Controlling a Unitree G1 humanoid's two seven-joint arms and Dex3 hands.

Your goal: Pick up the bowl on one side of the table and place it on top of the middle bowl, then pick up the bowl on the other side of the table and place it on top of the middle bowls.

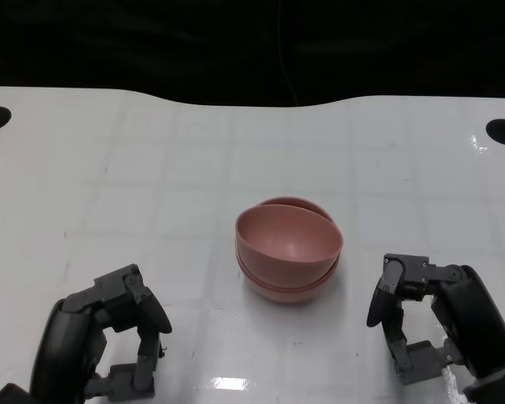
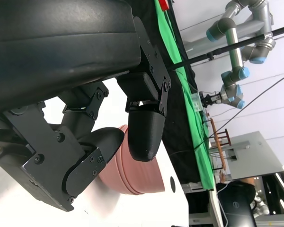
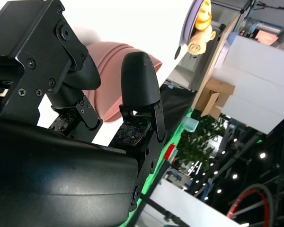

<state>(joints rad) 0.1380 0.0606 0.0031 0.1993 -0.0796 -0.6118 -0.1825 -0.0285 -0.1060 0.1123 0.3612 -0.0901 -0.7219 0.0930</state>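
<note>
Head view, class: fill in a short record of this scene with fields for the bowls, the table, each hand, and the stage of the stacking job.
bowls: pink bowls nested in one stack at the middle, top one tilted
table: white table, no bowl left at either side
left hand: left hand holds nothing, apart from the stack
right hand: right hand holds nothing, apart from the stack
stage: stacking looks done

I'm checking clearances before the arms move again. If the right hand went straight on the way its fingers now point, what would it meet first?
Probably the stack of pink bowls: the right hand is closed, and its fingers point toward the stack. Depth is unclear.
</note>
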